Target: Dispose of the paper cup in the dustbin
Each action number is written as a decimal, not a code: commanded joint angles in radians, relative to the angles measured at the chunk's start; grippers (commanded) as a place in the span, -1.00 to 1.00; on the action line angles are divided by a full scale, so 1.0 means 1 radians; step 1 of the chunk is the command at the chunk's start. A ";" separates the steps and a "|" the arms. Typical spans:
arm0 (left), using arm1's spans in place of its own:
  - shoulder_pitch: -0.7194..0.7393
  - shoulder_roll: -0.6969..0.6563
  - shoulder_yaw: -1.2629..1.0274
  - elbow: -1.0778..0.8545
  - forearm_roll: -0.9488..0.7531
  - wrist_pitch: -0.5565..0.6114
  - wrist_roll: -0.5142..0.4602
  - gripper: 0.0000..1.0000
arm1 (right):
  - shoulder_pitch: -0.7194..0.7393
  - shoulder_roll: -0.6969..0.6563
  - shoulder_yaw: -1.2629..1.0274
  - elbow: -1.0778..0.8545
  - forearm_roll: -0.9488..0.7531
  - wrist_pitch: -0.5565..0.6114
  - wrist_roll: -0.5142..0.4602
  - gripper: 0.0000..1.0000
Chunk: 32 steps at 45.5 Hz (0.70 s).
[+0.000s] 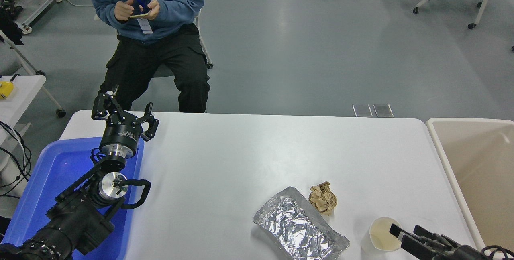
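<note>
The paper cup [379,234], white with a cream inside, stands upright near the table's front edge at the right. My right gripper [405,234] comes in low from the lower right; its open fingers [397,232] now overlap the cup's right rim. I cannot tell if they touch it. The dustbin [443,155], a large beige bin, stands off the table's right end. My left gripper [122,111] is parked open and empty at the lower left, above the blue bin.
A crinkled silver foil bag [299,226] lies left of the cup, with a crumpled brown paper ball [322,198] behind it. A bright blue bin [48,179] sits at the left. A person sits at the far side, holding a phone.
</note>
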 commanded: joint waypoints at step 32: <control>0.000 0.000 0.000 0.000 0.000 0.001 0.000 1.00 | 0.055 0.088 -0.079 -0.112 -0.002 0.001 -0.003 0.48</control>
